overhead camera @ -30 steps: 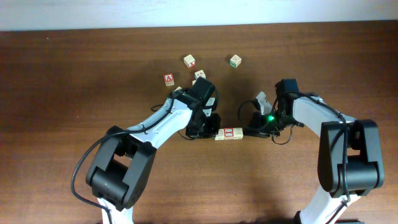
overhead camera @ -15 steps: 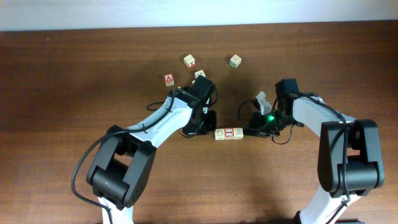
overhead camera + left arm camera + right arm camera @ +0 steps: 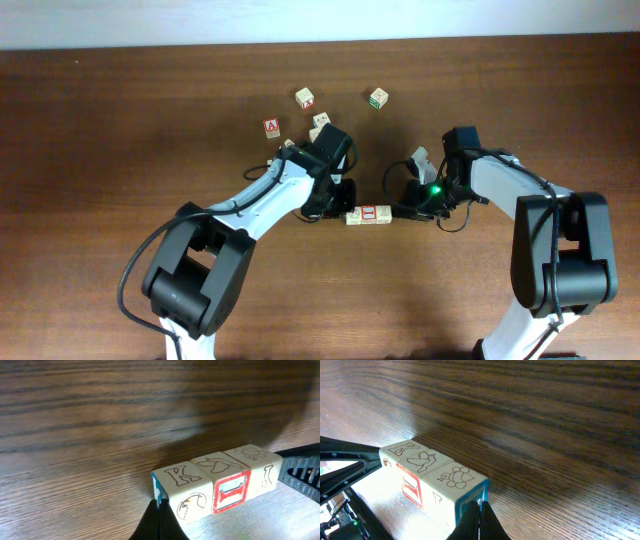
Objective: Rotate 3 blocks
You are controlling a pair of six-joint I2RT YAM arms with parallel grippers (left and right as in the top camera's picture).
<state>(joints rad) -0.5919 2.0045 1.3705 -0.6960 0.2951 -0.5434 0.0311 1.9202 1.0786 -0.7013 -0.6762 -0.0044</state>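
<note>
Overhead: three blocks (image 3: 368, 214) lie in one touching row, the left gripper (image 3: 341, 208) at its 9 o'clock end and the right gripper (image 3: 396, 211) at 3 o'clock.

Left wrist: closed fingers (image 3: 159, 521) touch the row's blue end.

Right wrist: closed fingertips (image 3: 480, 519) touch the blue-framed end.

The step looks like turning the row; next, both arms must sweep together.

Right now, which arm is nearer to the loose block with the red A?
Left. The left arm has its wrist close beside the red A block; the right arm is farther off, beyond the row of three blocks.
</note>
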